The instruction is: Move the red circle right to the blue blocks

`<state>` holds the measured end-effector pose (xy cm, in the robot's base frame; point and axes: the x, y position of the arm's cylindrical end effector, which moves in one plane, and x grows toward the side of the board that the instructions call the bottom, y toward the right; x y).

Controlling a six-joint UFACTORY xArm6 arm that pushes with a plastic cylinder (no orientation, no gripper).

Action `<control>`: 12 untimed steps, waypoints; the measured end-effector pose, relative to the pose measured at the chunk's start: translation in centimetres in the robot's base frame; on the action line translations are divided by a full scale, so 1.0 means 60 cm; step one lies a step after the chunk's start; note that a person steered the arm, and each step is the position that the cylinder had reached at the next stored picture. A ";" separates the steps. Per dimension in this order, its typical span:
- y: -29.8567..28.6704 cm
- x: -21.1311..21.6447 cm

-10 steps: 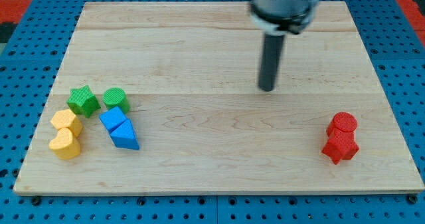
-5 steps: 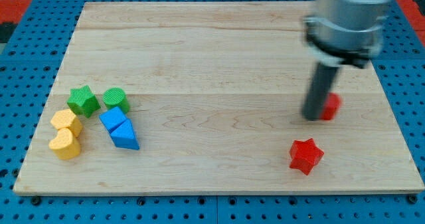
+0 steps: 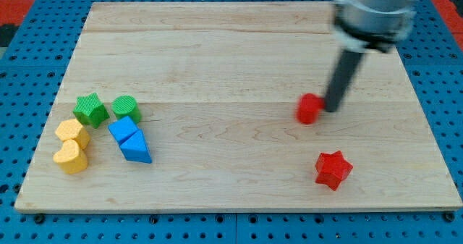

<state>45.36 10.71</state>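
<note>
Right of the board's centre, we have my tip (image 3: pixel 331 108) pressed against the right side of the red circle (image 3: pixel 309 108), touching or very nearly so. That side makes sense: the blue blocks lie far off to the left, so a push from the right sends the circle toward them. We carry no gripper, only the rod, so nothing is clasped; the circle is simply nudged along the surface (image 3: pixel 217 56).

The red circle sits a little right of the middle, well apart from its goal. The red star (image 3: pixel 333 169) lies nearer to us and slightly right of it, out of the pushing line, so we judge it will not interfere.

At the left stand the blue cube (image 3: pixel 122 128) and, touching it on the near side, the blue triangle (image 3: pixel 136 148). Just behind them are the green star (image 3: pixel 91 108) and the green circle (image 3: pixel 126 107); further left are two yellow blocks, a hexagon-like one (image 3: pixel 72 132) and a heart-shaped one (image 3: pixel 70 157). The stretch between circle and blue pair holds no other block, so most of the travel is left to do.

Some things are hard to read. The arm's upper body is blurred and cut off by the top edge. The circle itself is smeared, so its exact outline and the contact point are uncertain.
</note>
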 end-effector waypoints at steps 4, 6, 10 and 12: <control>-0.314 0.003; -0.206 0.013; -0.226 0.154; -0.193 0.090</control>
